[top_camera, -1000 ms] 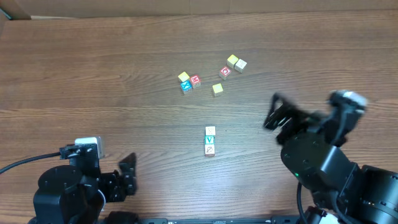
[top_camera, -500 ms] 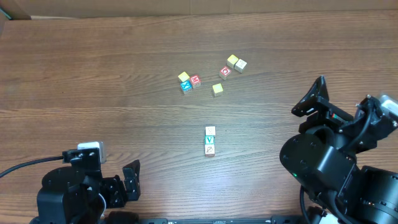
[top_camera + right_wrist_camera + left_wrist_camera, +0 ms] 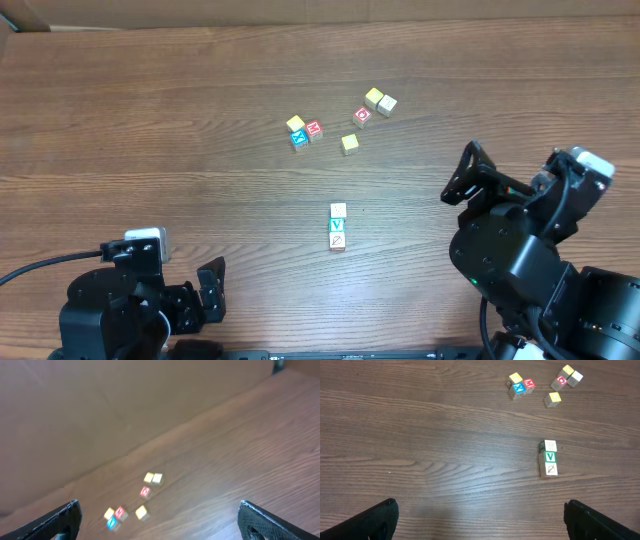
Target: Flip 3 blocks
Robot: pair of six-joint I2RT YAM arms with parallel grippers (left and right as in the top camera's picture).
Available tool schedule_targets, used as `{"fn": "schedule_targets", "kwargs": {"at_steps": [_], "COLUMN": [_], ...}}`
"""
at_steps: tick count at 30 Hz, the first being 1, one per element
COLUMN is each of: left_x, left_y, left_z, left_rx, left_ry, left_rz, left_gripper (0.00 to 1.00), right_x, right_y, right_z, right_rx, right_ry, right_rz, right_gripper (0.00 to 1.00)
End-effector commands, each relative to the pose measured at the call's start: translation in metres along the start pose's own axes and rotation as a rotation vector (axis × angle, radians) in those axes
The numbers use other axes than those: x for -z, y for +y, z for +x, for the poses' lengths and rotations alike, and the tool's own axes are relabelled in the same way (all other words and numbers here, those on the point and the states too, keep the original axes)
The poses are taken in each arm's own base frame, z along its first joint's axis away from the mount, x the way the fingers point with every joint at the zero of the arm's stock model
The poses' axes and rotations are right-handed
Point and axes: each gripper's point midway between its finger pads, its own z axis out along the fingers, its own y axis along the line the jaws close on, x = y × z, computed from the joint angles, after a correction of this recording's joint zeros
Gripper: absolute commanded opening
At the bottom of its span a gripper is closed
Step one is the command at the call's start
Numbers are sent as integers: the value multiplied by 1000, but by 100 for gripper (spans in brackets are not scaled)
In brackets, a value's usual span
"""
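Desk (image 3: 150,120) with a short row lying between two arms.
The left tool (image 3: 208,285) and right tool (image 3: 462,176) each stand with jaws wide apart, holding nothing. The three blocks (image 3: 338,227) sit touching mid-desk, their row running straight away from the robot, ahead-right of the left tool and roughly as near to either.

Left arm (image 3: 105,315): black, blocky housing, 7 o'clock in the overhead view.
Module (image 3: 146,240): white box on the left arm.
Cable (image 3: 40,266): black, leaves toward 9 o'clock.
Right arm (image 3: 505,260): black, rounded housings, 4 o'clock.
Cap (image 3: 588,160): white-grey.
Indicator (image 3: 473,280): small green light.
Left fingers (image 3: 377,519): matte black.
Right fingers (image 3: 59,519): matte black.
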Motion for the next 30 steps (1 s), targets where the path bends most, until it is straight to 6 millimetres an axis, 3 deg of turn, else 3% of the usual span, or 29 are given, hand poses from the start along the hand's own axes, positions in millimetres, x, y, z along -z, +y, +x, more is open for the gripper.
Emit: {"fn": "schedule_targets", "kwargs": {"at_steps": [1, 7, 11, 20, 26, 30], "left_x": [6, 6, 6, 6, 6, 6], "left_y": [-1, -1, -1, -1, -1, -1], "left_z": [-3, -3, -3, -3, -3, -3], "left_rx": [1, 1, 1, 1, 1, 1], "left_ry": [-23, -23, -23, -23, -23, -23], "left_rz": [5, 5, 5, 5, 5, 5], "left_gripper": [100, 99, 100, 100, 100, 100], "right_x": [4, 8, 6, 7, 4, -10], "right_y": [8, 19, 14, 15, 17, 0], "right_z": [7, 29, 21, 27, 36, 43], "right_rx": [-22, -21, -13, -20, -207, -468], "right_ry": [73, 202, 158, 189, 221, 228], "right_rz": [-52, -113, -88, -99, -69, 24], "right_gripper": [100, 100, 100, 100, 100, 100]}}
